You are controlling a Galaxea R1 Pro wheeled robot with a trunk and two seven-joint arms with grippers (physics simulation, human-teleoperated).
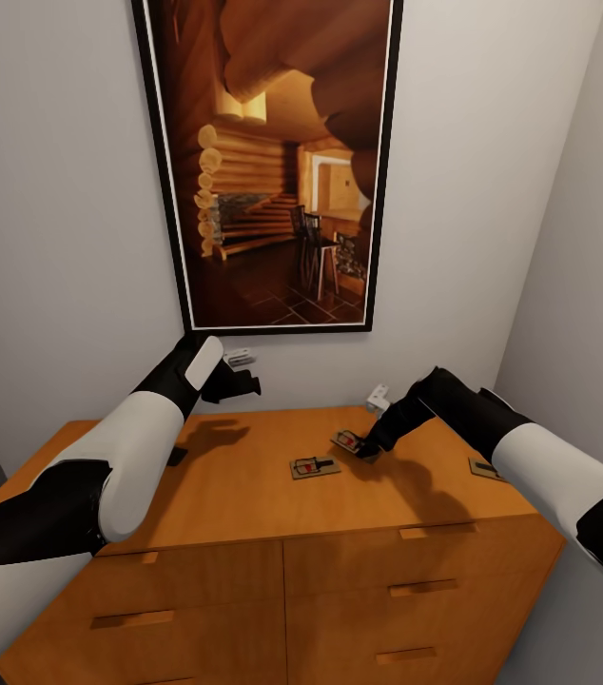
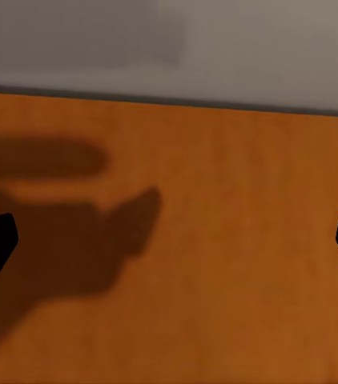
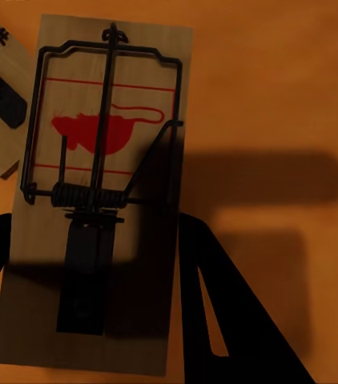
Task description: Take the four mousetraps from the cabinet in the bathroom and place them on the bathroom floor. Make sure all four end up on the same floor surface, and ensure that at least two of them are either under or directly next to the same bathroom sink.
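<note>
The right gripper (image 1: 370,445) is down on the top of the cabinet (image 1: 244,485), at about 2 o'clock from the centre of the wooden top. In the right wrist view a mousetrap (image 3: 97,200) lies between the two dark fingers (image 3: 233,320), one on each long side. The jaws are closed on the trap, a finger pressed against each long side.

A second mousetrap (image 1: 314,467) lies just beside it, toward 8 o'clock from the first, and its corner shows in the right wrist view too. A third mousetrap (image 1: 484,468) lies near the right edge of the top, at 3 o'clock, partly behind the right forearm.

The left gripper (image 1: 235,384) hangs above the back left of the top with its jaws wide apart and nothing between them.

The main risk, I think, is the flatness of the trap. If the fingers hold it too high, they may slip over the thin slab and push it away. It could then knock the neighbour trap. The right forearm also passes close to the third trap and could sweep it off the edge.
</note>
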